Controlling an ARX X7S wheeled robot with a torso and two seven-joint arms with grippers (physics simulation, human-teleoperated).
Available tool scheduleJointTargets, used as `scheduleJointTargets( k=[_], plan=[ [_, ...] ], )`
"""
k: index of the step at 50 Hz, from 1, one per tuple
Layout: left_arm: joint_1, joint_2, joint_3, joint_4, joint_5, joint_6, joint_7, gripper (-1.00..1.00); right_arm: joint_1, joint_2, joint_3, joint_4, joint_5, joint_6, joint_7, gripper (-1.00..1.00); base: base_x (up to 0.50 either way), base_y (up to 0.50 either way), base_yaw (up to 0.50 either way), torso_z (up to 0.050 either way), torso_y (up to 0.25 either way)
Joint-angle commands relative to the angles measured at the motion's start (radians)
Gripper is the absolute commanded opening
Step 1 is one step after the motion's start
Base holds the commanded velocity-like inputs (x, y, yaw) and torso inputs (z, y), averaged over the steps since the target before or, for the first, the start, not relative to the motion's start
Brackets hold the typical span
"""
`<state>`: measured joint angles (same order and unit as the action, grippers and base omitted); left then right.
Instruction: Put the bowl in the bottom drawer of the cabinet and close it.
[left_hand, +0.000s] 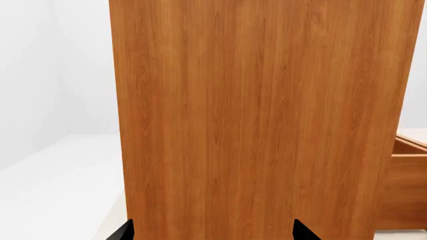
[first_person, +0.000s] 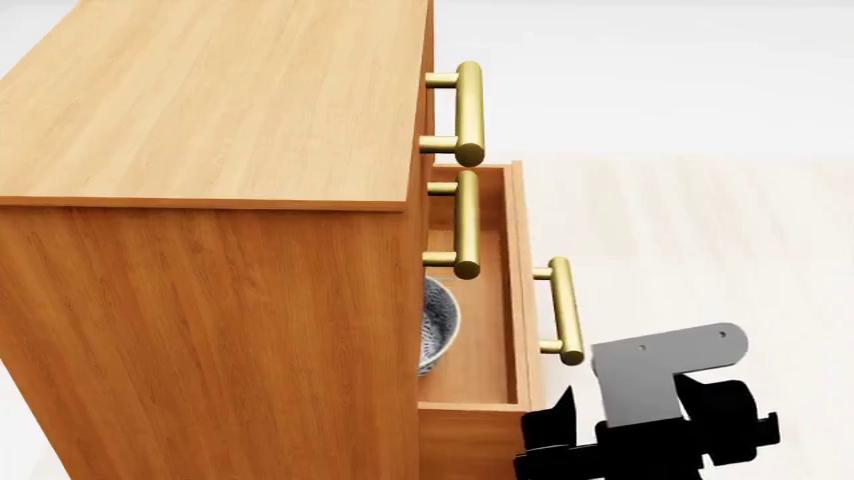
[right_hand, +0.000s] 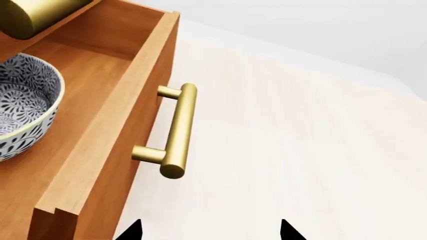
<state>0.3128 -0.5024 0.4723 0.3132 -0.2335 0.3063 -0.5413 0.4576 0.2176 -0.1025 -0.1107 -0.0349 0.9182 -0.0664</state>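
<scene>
A pale, cream-toned floor (first_person: 694, 230) with faint plank lines fills the right half of the head view and runs up to a plain white wall (first_person: 641, 70) across the top of the frame. In the right wrist view the same floor (right_hand: 300, 150) covers the centre and right, meeting the wall (right_hand: 320, 25) at upper right. In the left wrist view, white wall (left_hand: 53, 65) occupies the upper left and light floor (left_hand: 60, 190) the lower left.
</scene>
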Motion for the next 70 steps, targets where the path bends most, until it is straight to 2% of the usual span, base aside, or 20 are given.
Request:
scheduleJointTargets(
  k=[1, 70],
  plan=[
    [-0.004, 0.001, 0.001, -0.009, -0.003, 0.006, 0.002, 1.00, -0.007, -0.012, -0.017, 0.019, 0.014, -0.008, -0.005, 1.00, 0.00, 0.00, 0.00, 0.000, 0.000],
    [-0.006, -0.005, 0.008, -0.008, -0.006, 0.011, -0.005, 1.00, 0.036, -0.043, -0.103, 0.001, 0.048, 0.023, 0.012, 1.00, 0.00, 0.00, 0.00, 0.000, 0.000]
  ],
)
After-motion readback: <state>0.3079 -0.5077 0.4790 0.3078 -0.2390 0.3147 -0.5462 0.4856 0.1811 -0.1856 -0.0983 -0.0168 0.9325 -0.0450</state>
